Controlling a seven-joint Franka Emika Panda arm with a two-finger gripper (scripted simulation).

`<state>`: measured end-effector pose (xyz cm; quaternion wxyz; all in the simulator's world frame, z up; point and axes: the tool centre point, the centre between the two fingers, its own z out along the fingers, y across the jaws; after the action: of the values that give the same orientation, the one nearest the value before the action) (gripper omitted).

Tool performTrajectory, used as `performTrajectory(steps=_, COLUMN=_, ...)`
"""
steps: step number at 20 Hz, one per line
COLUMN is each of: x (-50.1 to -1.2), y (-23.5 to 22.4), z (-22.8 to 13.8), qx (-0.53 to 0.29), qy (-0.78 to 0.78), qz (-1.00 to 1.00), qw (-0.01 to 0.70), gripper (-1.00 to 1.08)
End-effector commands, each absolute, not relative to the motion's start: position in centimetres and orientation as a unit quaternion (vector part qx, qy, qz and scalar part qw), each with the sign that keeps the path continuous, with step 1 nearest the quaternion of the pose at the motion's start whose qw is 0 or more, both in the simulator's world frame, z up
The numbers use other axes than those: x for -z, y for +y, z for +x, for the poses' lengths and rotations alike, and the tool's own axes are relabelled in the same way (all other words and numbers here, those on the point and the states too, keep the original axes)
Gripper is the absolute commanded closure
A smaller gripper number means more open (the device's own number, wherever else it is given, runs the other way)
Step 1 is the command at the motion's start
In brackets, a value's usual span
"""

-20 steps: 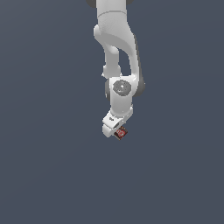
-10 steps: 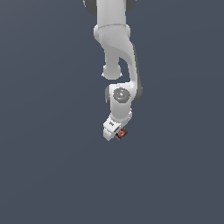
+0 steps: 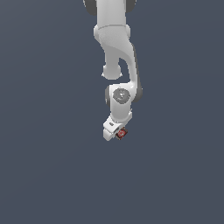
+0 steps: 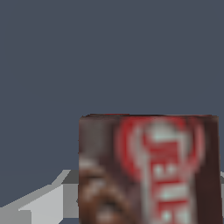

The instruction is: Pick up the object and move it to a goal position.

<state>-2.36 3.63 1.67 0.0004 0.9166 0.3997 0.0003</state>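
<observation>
Item 1, my arm (image 3: pixel 114 52): white, jointed, coming down from the top edge of the exterior view and bending at a round grey-capped joint (image 3: pixel 120 96) about mid-frame. Below that joint the wrist angles toward the exterior view's left.

Item 2, my tool (image 3: pixel 117 132): white, at the low end of the arm, tilted. It is closed on the box; the box sits right at its tip. The fingers themselves are too small to make out in the exterior view. In the wrist view a pale grey, angular part (image 4: pixel 48 201) shows beside the box, touching its edge; I cannot tell which part of the tool it is.

Item 3, box (image 3: pixel 122 133): small, dark brown with a red-and-white label. In the exterior view it appears as a red-and-dark speck at the tool's tip, on the side toward the exterior view's right, much smaller than the tool. In the wrist view the box (image 4: pixel 148 170) is very close to the camera, label face toward it, with a red ring and blurred white lettering that I cannot read.

Item 4, background (image 3: pixel 48 166): plain dark blue-grey in both views, with no visible edge or shadow under the box.
</observation>
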Motion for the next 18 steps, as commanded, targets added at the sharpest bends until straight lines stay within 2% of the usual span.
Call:
performTrajectory(steps=1, x=-1.6, y=3.7, z=-2.4, qx=0.0, qy=0.4, qz=0.917, qw=0.0, gripper=1.08)
performTrajectory(steps=10, x=-3.1, y=2.9, z=-2.8, qx=0.0, qy=0.4, qz=0.917, qw=0.001, gripper=1.08)
performTrajectory(steps=18, x=-7.5, y=0.7, z=-4.1, qx=0.0, qy=0.4, qz=0.917, qw=0.001, gripper=1.08)
